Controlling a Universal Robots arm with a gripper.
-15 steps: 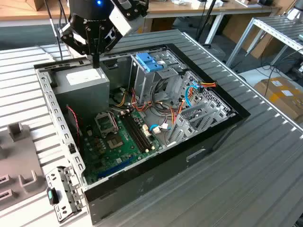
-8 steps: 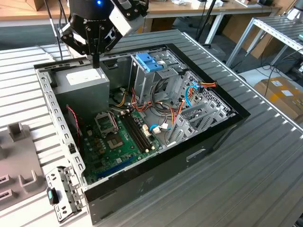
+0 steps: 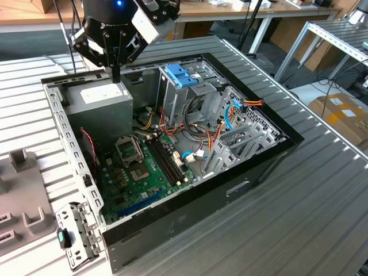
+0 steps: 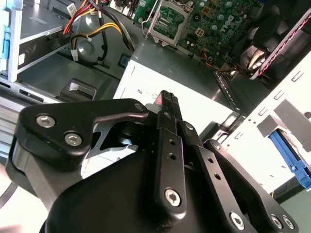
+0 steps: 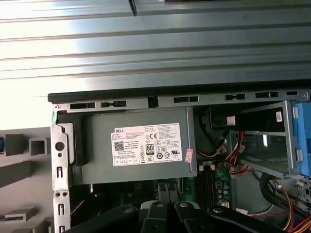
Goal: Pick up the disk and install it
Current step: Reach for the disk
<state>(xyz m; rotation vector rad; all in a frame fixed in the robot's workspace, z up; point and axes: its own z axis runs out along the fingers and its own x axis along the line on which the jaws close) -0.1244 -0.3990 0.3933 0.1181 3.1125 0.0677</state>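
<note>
The disk is in a grey holder at the second wrist view's right edge. My gripper (image 3: 117, 73) hangs over the back corner of the open computer case (image 3: 253, 172), at the exterior view's left. Its black fingers are pressed together, pointing down, with nothing seen between them. The tips sit just above the grey power supply box (image 3: 100, 100) with the white sticker. In the second wrist view the gripper (image 4: 168, 97) ends in a joined pair of fingertips over that box's white sticker (image 4: 141, 85). The first wrist view looks down on the same box (image 5: 141, 145) inside the case's rear wall.
A metal drive cage with a blue plastic top (image 3: 183, 75) stands at the back middle of the case. The green motherboard (image 3: 144, 172) and loose coloured cables (image 3: 230, 115) cover the floor. Grey fixture blocks (image 3: 23, 213) lie outside at the exterior view's left, on the ribbed metal table (image 3: 322, 218).
</note>
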